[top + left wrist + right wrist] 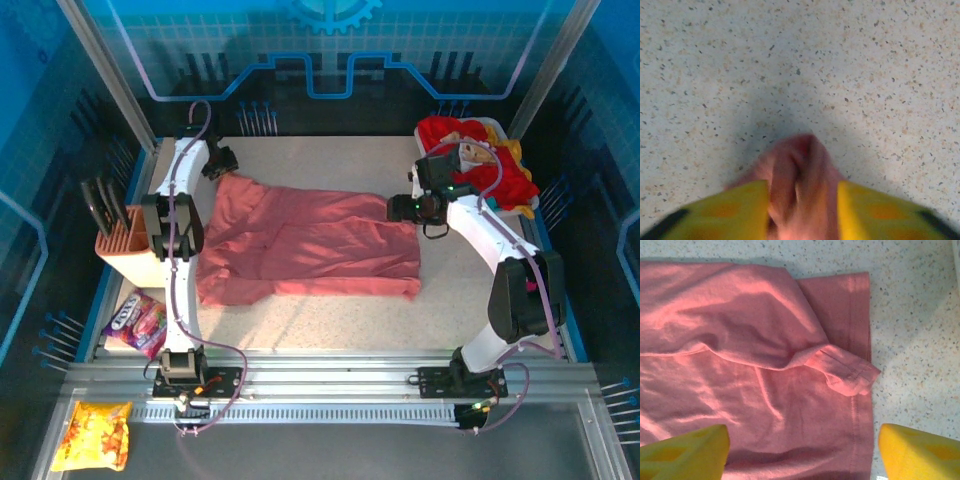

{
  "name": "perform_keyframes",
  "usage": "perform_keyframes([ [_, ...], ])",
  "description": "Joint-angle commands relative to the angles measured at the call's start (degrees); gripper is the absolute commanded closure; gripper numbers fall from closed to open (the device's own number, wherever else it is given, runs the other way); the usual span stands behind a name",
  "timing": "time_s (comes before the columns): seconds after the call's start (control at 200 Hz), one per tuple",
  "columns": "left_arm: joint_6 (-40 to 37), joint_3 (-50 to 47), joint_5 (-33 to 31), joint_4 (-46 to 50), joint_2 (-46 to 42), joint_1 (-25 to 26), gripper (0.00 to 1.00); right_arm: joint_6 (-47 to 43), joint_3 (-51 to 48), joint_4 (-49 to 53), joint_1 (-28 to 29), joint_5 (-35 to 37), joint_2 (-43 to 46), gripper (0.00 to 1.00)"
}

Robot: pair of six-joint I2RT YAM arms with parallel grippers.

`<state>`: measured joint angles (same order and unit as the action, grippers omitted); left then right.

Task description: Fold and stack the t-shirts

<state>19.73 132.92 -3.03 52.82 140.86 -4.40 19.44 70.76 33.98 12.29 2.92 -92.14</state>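
Note:
The rose-pink t-shirt (310,245) lies spread across the middle of the table, partly folded over itself. My left gripper (222,163) sits at its far left corner, opening around a bunched piece of the pink t-shirt (800,180) that sticks out between the yellow fingers (735,210). My right gripper (402,208) hovers open over the shirt's far right edge; in the right wrist view the pink t-shirt (765,365) with a turned-over sleeve (847,370) lies between the wide-apart yellow fingers (685,455). Red and yellow t-shirts (500,170) are heaped at the back right.
A white tray (535,205) holds the heap of shirts at the back right. An orange holder with dark tools (125,245) stands at the left edge, a snack packet (135,322) in front of it. An orange-yellow snack bag (92,433) lies off the table, front left.

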Motion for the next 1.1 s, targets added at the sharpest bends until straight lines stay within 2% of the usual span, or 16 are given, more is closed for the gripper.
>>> perform_keyframes([
  [0.0,1.3,-2.2,4.4,2.1,-3.9,-0.6,0.41,2.1,-3.0,3.9,-0.5,0.1,1.4,0.14],
  [0.1,1.9,-12.8,5.5,-1.1,-13.3,0.2,0.3,3.6,-6.2,5.4,-0.3,-0.5,4.6,0.07],
  [0.165,2.0,-19.4,5.2,-2.7,-19.6,0.8,0.28,4.4,-8.1,7.0,0.2,-0.6,7.0,0.01],
  [0.29,2.8,-31.7,4.8,-4.8,-31.8,2.0,0.28,6.3,-12.4,9.8,1.0,-0.8,12.2,0.0],
  [0.34,3.2,-36.7,4.0,-5.2,-36.9,2.7,0.29,7.5,-14.8,10.1,1.5,-1.3,14.7,0.07],
  [0.435,4.0,-47.3,3.4,-6.2,-46.3,4.2,0.3,9.0,-19.1,10.4,2.6,-1.2,19.3,0.09],
  [0.5,4.7,-53.6,2.2,-5.5,-52.1,5.1,0.31,9.9,-22.3,10.3,3.5,-0.9,22.1,0.19],
  [0.6,6.2,-62.6,2.0,-4.3,-60.1,6.0,0.33,11.2,-27.0,8.5,4.9,-1.3,25.2,0.26],
  [0.8,11.2,-74.1,2.6,-1.6,-73.6,8.5,0.34,12.0,-34.6,-0.4,5.6,-1.2,26.8,0.28],
  [0.965,18.3,-81.1,1.5,-1.2,-78.8,13.3,0.36,11.7,-38.4,-4.9,5.1,-0.3,28.5,0.26],
  [1.096,24.9,-87.3,-0.4,-1.1,-82.1,15.8,0.42,11.2,-38.6,-5.1,4.4,-0.3,28.7,0.26],
])
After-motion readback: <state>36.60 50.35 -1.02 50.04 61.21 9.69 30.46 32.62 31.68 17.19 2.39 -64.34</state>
